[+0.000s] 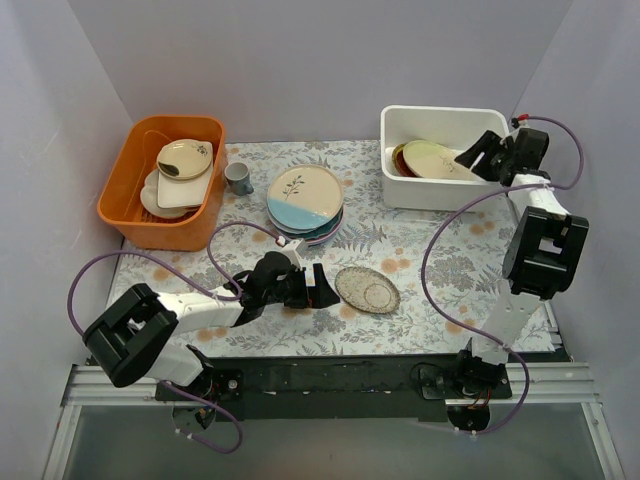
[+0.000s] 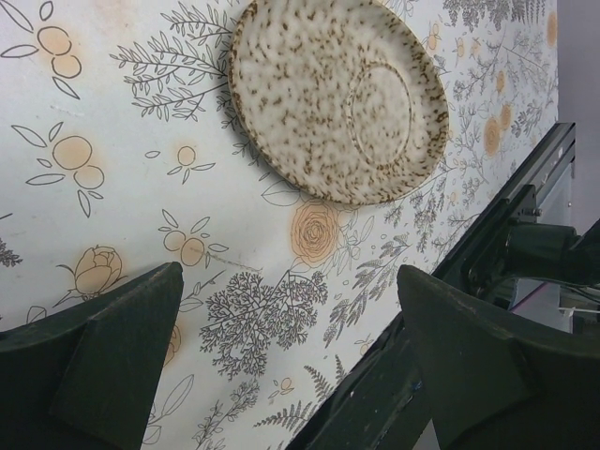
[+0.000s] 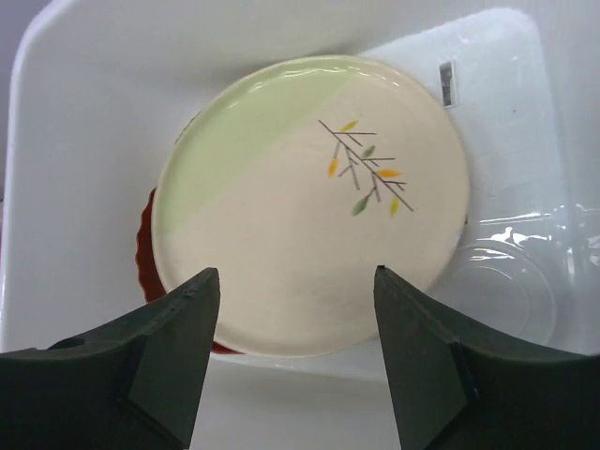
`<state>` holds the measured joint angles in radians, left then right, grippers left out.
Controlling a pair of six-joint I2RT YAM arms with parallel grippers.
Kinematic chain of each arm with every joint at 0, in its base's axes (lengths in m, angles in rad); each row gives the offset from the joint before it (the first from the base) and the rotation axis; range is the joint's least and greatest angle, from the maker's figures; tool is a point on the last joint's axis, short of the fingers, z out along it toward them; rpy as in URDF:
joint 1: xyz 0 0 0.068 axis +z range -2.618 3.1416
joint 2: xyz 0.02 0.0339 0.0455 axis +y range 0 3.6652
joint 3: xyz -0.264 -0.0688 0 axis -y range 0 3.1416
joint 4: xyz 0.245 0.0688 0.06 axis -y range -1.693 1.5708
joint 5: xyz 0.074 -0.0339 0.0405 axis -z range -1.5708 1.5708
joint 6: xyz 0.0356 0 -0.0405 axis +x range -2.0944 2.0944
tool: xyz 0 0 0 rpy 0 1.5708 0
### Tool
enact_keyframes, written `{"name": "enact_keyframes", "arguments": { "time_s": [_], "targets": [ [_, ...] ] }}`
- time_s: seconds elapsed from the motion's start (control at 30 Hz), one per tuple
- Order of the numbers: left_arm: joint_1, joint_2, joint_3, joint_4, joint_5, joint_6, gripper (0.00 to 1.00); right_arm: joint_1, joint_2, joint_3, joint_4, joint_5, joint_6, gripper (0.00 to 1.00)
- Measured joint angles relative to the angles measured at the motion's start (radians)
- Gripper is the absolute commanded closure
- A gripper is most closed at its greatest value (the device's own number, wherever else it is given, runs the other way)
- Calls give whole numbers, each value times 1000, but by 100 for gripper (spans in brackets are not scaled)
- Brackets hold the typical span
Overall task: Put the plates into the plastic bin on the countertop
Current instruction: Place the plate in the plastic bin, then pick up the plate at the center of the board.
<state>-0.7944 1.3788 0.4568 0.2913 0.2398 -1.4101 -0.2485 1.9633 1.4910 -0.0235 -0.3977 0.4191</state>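
The speckled plate (image 2: pixel 337 98) lies flat on the table (image 2: pixel 112 206), at the top of the left wrist view. The left fingers (image 2: pixel 122 366) stand apart just below it and hold nothing. I judge this plate is the next to take: go low, put one finger under the near rim and one on top, then close firmly, because a flat rim slips easily. At the upper right of the top view the right fingers (image 3: pixel 159 366) are apart too, over the cream-green plate (image 3: pixel 309 216) lying in the plastic bin (image 3: pixel 75 141). A stack of plates (image 1: pixel 305 205) stands at the centre.
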Motion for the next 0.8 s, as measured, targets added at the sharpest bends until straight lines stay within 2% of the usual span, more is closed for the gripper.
{"name": "enact_keyframes", "arguments": {
  "time_s": [0.1,0.27,0.43,0.8],
  "targets": [
    [0,-6,0,0,0,0,2,0,-103,-72,52,33,7,16],
    [0,-13,0,0,0,0,2,0,-273,-196,208,55,38,14],
    [0,-13,0,0,0,-1,2,5,-299,-200,304,13,71,14],
    [0,-19,0,-2,3,-3,2,128,-333,-217,238,-35,71,11]
  ]
}}
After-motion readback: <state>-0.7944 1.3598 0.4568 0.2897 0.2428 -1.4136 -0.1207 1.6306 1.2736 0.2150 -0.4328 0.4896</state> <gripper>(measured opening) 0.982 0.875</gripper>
